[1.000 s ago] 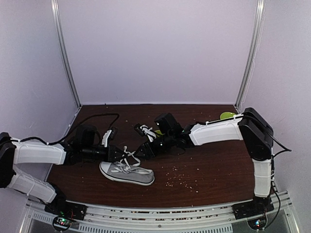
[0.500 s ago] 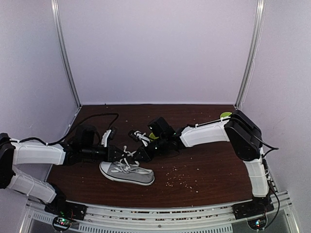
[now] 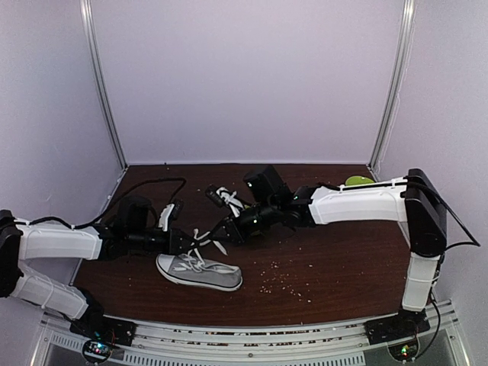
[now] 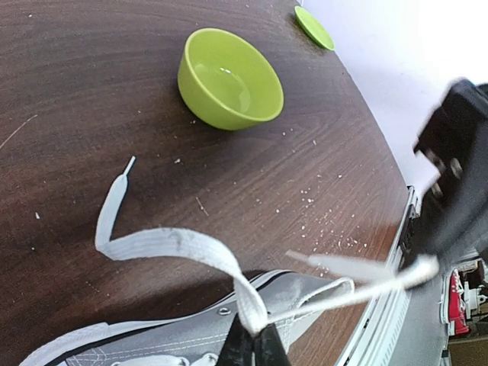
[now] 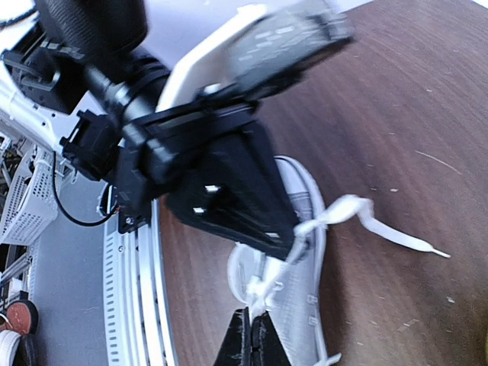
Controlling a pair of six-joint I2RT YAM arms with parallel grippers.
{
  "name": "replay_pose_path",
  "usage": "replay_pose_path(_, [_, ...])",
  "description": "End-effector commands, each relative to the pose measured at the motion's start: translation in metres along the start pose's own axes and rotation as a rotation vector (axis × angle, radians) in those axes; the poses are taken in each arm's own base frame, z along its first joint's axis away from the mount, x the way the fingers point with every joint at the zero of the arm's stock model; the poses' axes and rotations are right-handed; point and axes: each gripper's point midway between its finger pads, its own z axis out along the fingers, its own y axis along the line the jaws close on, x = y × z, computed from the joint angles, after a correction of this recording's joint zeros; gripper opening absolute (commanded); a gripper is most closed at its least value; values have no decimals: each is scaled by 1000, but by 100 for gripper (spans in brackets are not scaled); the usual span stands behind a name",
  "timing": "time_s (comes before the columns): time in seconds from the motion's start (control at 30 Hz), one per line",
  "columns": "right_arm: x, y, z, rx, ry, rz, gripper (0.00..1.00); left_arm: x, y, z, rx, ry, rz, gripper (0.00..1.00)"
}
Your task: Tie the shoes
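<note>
Two grippers are both sitting on the laces (image 3: 204,242), tips close together but not touching, just above the sneaker (image 3: 200,271). Sneaker is lying sole-down on the brown table (image 3: 343,259), near the front edge and left of centre; grey canvas, white rim.

Left gripper (image 4: 255,345): jaws are pressing together, clamping one strand right over the eyelets. In the left wrist view that strand is looping up and away to the left, with its free end trailing down onto the wood. A second, thinner-looking strand is running taut from the same pinch point across to the right gripper's tip.

Right gripper (image 5: 250,335): jaws are sitting flat together on a strand rising off the shoe. Right wrist view is motion-blurred, so I'm reading that as a grip on the lace, probably, not certain. Another loose end is hanging in the air from the right gripper's tip.

Green bowl (image 4: 229,80) is standing upright on the table behind the sneaker, well apart from it; the right arm is hiding it from the top camera. Small green disc (image 4: 314,27) is lying farther back, near the table edge. Pale crumbs (image 3: 286,284) are lying scattered just right of the sneaker.
</note>
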Motion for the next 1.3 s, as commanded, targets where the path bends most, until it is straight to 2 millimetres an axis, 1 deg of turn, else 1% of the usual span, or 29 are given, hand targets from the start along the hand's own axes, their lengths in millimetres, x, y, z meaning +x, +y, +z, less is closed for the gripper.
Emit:
replay_pose_path(0.0, [1,27,17,-10,-36,-15,0,-8,4,-3,-31,-31,-29,0])
replay_pose_path(0.1, [-15,32,20,-7,-119,-6,0,-9,5,-3,-35,-36,-37,0])
replay_pose_path(0.27, [-49,43,11,-45,-256,2,0,-7,6,-4,-40,-37,-44,0])
replay_pose_path(0.4, [-61,57,14,-126,-283,7,0,-6,7,-5,-44,-37,-49,0])
replay_pose_path(0.57, [-57,67,25,-180,-263,8,0,-7,7,-6,-42,-45,-50,0])
replay_pose_path(0.73, [-65,77,22,-213,-291,30,0,-4,12,-5,-64,-43,-49,0])
replay_pose_path(0.83, [-69,76,24,-194,-279,52,0,-2,16,-4,-79,-33,-39,0])
replay_pose_path(0.87, [-67,73,26,-175,-256,64,0,-1,17,-4,-86,-30,-31,0])
replay_pose_path(0.9, [-71,72,25,-160,-255,68,0,0,19,-4,-96,-26,-24,0])
replay_pose_path(1.03, [-73,68,22,-119,-240,91,0,1,19,-6,-99,-21,8,0])
replay_pose_path(1.17, [-67,73,23,-128,-222,98,0,0,16,-8,-93,-23,16,0])
replay_pose_path(1.27, [-63,78,22,-160,-240,111,0,0,16,-8,-93,-24,15,0])
